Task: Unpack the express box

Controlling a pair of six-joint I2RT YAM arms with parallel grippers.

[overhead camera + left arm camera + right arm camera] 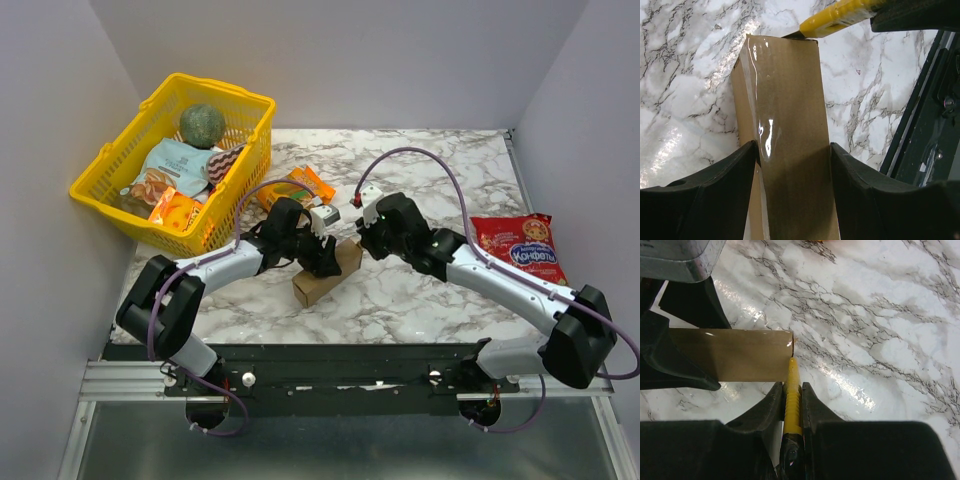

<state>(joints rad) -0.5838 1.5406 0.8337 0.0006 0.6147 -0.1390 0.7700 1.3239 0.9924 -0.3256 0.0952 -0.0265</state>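
The express box [318,283] is a small brown cardboard box with shiny tape along it, lying on the marble table between my two grippers. My left gripper [320,258] is shut on its sides; in the left wrist view both fingers [740,170] press the box [785,110]. My right gripper [362,238] is shut on a yellow-handled knife [792,385]. The knife tip touches the top edge of the box's far end [740,354]. The knife also shows in the left wrist view [835,17], at the box's far corner.
A yellow basket [100,180] at the back left holds a green ball and several snack packets. An orange snack packet [305,185] lies just behind the grippers. A red snack bag [520,250] lies at the right. The black mounting rail [925,135] runs along the near edge.
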